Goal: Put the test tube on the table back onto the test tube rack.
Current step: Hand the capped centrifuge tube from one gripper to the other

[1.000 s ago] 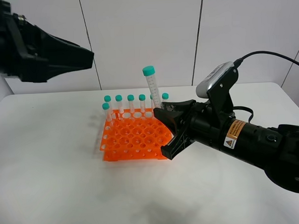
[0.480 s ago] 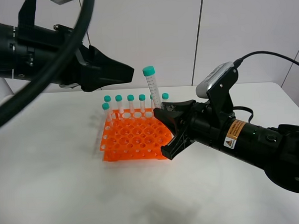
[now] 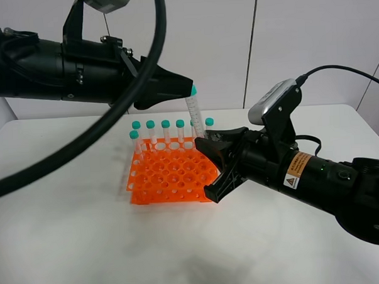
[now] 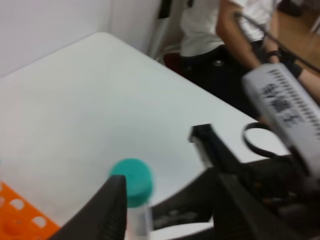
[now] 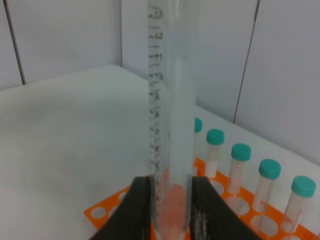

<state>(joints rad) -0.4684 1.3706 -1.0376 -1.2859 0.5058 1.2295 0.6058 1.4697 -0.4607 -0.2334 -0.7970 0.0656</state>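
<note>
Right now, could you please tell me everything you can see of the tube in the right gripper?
The tube is slim, clear plastic with printed graduation marks and a teal screw cap. It stands nearly upright, leaning slightly, above the orange rack. The right gripper is shut on its lower end; the left gripper is open around the cap, contact unclear. It looks empty.

Open rack point(image 3: 169, 175) holes; capped tubes point(image 3: 165, 126) behind

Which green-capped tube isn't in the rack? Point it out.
The test tube clamped in the right gripper, its cap highest; the other tubes sit in the test tube rack.
</note>
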